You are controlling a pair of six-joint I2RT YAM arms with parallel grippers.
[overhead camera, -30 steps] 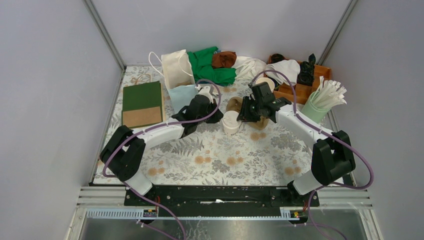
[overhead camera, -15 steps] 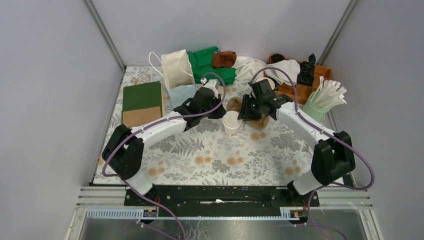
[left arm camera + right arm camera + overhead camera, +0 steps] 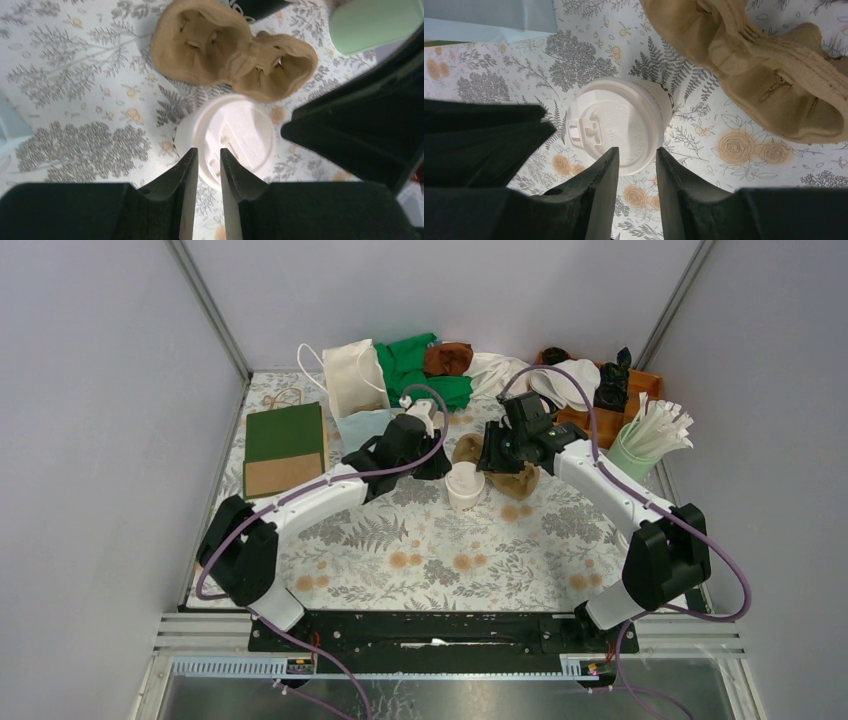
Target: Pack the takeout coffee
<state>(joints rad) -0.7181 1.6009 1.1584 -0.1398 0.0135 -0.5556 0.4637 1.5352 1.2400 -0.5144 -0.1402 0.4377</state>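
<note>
The takeout coffee [image 3: 463, 483], a pale paper cup with a white lid, stands upright on the floral table just in front of the brown pulp cup tray [image 3: 520, 480]. My left gripper [image 3: 433, 465] hovers just left of the cup, and my right gripper [image 3: 489, 462] just right of it. In the left wrist view the gripper [image 3: 208, 155] is over the lid's near edge [image 3: 240, 135], its jaws a narrow gap apart and empty. In the right wrist view the gripper [image 3: 637, 152] is also narrowly open and empty above the lid [image 3: 616, 127]. The tray's two wells [image 3: 232, 47] are empty.
A white paper bag [image 3: 355, 380] and a pale blue bag [image 3: 365, 430] stand at the back left, with a green and brown folder [image 3: 285, 447] beside them. Green and white cloths [image 3: 430, 370], a wooden box [image 3: 600, 405] and a green holder of white sticks [image 3: 645, 440] line the back.
The left gripper has risen slightly, staying beside the cup. The right gripper has shifted slightly toward the back. The cup has not moved.
</note>
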